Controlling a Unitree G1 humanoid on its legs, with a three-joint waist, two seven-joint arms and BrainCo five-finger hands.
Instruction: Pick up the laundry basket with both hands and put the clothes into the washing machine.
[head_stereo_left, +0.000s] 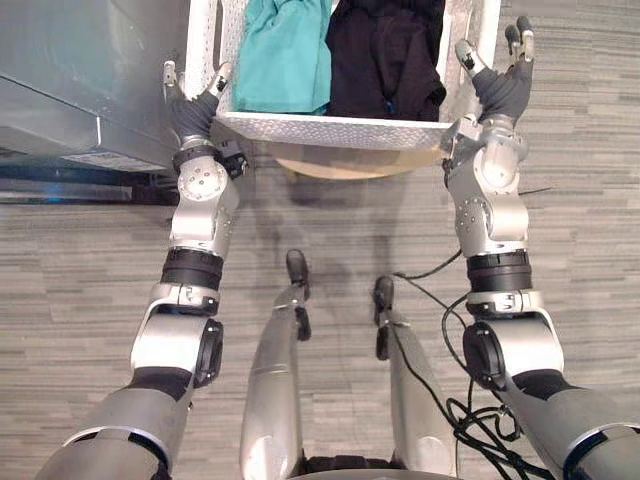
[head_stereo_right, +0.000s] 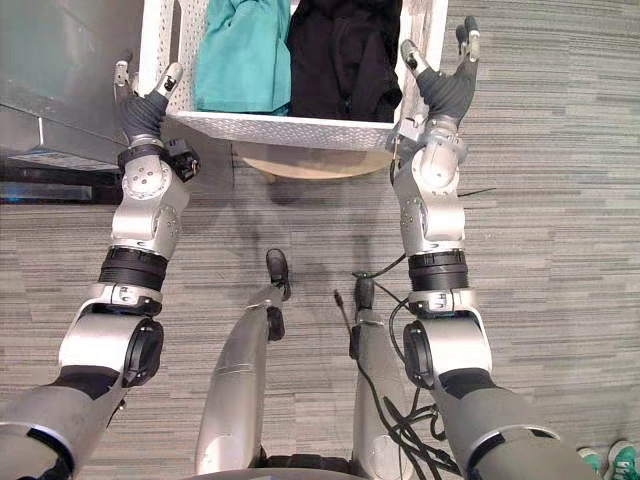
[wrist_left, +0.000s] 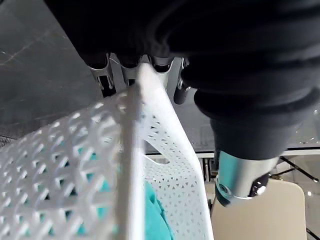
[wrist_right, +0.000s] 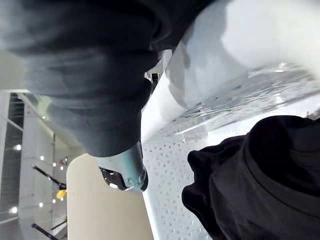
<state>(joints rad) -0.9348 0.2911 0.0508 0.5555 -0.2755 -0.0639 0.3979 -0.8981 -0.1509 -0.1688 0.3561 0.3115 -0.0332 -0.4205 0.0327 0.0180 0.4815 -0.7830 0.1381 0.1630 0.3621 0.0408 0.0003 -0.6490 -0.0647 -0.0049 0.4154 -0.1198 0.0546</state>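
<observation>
A white perforated laundry basket stands at the top middle, holding a teal garment on the left and black clothes on the right. My left hand is at the basket's near left corner, its thumb over the rim and its fingers straight along the outside. My right hand is at the near right corner in the same way, fingers straight and pointing up outside the wall. In the left wrist view the basket's rim runs between the fingers and the thumb. The right wrist view shows the black clothes inside the basket.
The grey washing machine fills the upper left, close to my left hand. A beige chair sits under the basket. Grey wood-look floor lies open to the right. A person's teal shoes show at the lower right.
</observation>
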